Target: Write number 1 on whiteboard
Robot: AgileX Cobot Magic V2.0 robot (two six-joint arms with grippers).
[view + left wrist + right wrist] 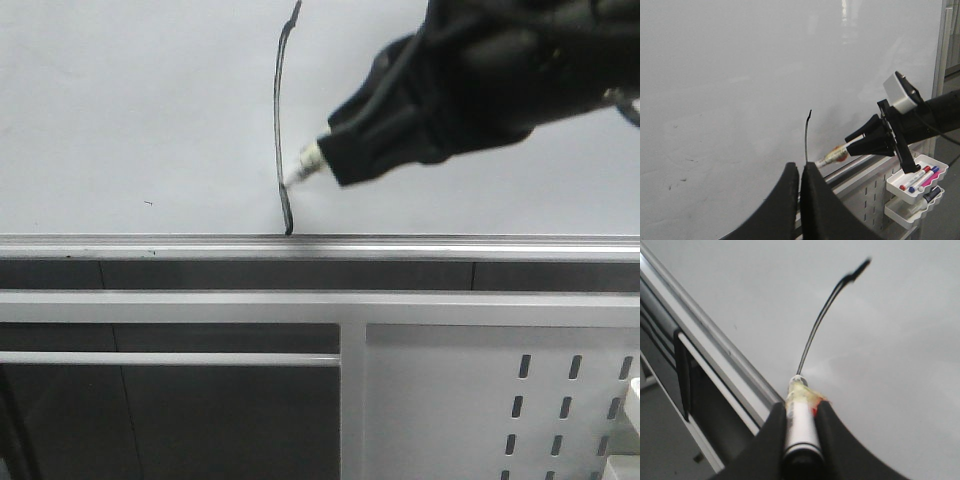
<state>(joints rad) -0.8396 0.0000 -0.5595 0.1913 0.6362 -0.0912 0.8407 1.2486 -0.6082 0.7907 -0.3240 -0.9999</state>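
The whiteboard (120, 100) lay ahead of the right gripper (801, 432), which clenched a marker (801, 420); the left gripper (800, 200) was closed, empty. The number 1 (279, 130) ran from the tip toward the bottom rail (150, 247). Overrunning would likely scrape the rail; open board remained either side.

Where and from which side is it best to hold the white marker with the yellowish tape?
Probably around the round barrel, behind the white marker's taped front, coming from its rear end. The tip points at the pale glossy whiteboard, so that side is blocked. The right hand grips it this way.
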